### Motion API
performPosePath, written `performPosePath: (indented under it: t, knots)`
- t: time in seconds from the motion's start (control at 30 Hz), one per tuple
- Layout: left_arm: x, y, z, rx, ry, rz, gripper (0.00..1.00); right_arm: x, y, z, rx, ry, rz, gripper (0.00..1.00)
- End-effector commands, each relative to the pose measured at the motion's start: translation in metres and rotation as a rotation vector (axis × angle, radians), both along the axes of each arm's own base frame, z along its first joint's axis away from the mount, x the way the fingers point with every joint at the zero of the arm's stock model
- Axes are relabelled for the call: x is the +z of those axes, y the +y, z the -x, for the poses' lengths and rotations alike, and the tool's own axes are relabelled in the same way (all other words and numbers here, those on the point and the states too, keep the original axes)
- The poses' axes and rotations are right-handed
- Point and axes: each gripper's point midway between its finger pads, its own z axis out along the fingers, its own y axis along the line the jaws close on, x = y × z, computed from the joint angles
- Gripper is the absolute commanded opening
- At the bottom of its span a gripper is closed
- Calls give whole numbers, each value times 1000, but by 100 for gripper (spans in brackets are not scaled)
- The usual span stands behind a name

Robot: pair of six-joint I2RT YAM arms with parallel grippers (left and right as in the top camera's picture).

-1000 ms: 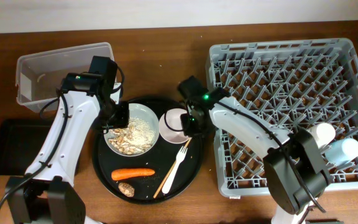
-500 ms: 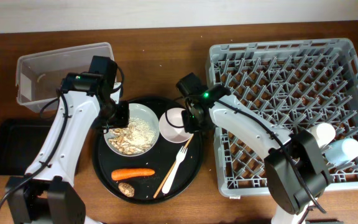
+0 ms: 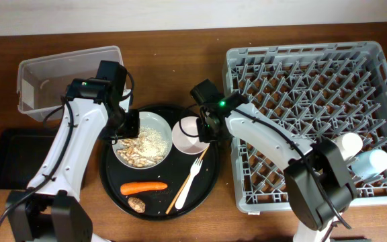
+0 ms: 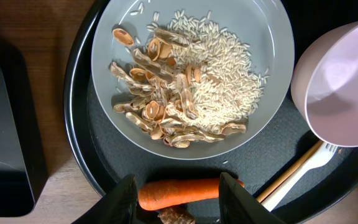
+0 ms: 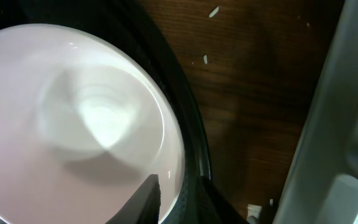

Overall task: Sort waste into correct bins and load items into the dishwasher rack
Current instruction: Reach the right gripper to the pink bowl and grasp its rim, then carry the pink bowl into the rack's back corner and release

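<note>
A white plate (image 3: 154,129) with beige-brown food scraps (image 3: 134,153) and rice sits on the round black tray; it also shows in the left wrist view (image 4: 263,43). My left gripper (image 3: 121,136) hovers open and empty at the plate's left rim; its jaws (image 4: 179,200) frame the orange carrot (image 4: 185,191). The white bowl (image 3: 185,136) stands right of the plate. My right gripper (image 3: 204,128) is part open at its right rim (image 5: 174,198), one finger inside, one outside. Carrot (image 3: 144,187), brown lump (image 3: 136,204), white fork (image 3: 193,176) and chopstick (image 3: 182,188) lie on the tray's front. The wrapper and tissue are out of view.
The grey dishwasher rack (image 3: 301,87) fills the right side, with a small white cup (image 3: 348,143) and a light-blue cup (image 3: 372,161) at its right edge. The clear tub (image 3: 72,57) stands back left, the shallow black tray (image 3: 5,161) at the left edge. The round black tray (image 3: 207,191) holds the dishes.
My right gripper has shifted slightly toward the back at the bowl's rim. The left arm and all other things have not moved.
</note>
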Motion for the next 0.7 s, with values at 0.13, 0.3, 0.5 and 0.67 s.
performPosePath:
  t: [0.13, 0.3, 0.5, 0.67]
  knots:
    - [7, 3, -1, 17, -20, -6, 42, -19, -2, 6, -12, 43, 27, 11]
    - [7, 3, -1, 17, -20, -6, 42, -3, 1, 1, -13, 13, 9, 4]
    - [7, 3, -1, 17, -20, -7, 42, 143, -41, -28, -57, -288, 162, 4]
    - [7, 3, -1, 17, -20, -7, 42, 247, -145, -33, -181, -598, 684, 4]
